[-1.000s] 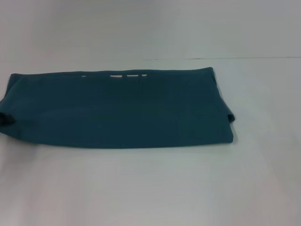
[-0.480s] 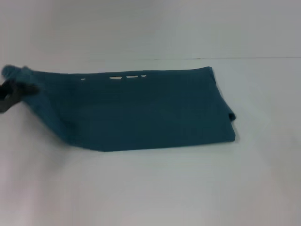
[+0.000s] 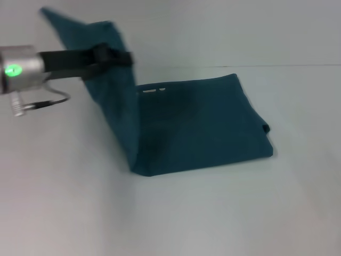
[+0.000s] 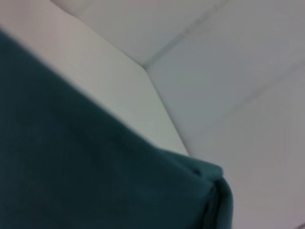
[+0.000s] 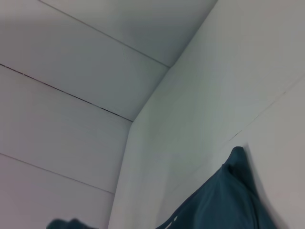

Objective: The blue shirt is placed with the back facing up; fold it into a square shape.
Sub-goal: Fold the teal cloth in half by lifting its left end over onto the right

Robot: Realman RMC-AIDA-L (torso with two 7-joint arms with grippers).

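Note:
The blue shirt (image 3: 202,128) lies folded in a band across the white table, with bits of white lettering at its far edge. Its left end is lifted high off the table, hanging as a flap from my left gripper (image 3: 109,56), which is shut on the cloth at the upper left of the head view. The lifted flap leans over toward the left. Teal cloth of the blue shirt (image 4: 86,176) fills much of the left wrist view. In the right wrist view a corner of the blue shirt (image 5: 228,200) shows. My right gripper is out of view.
The white table (image 3: 186,213) stretches bare in front of the shirt and to its right. A pale wall (image 3: 240,32) rises behind the table's far edge.
My left gripper, gripping the shirt's left end, has risen and swung right, lifting that end off the table. The lying part now spans less of the table.

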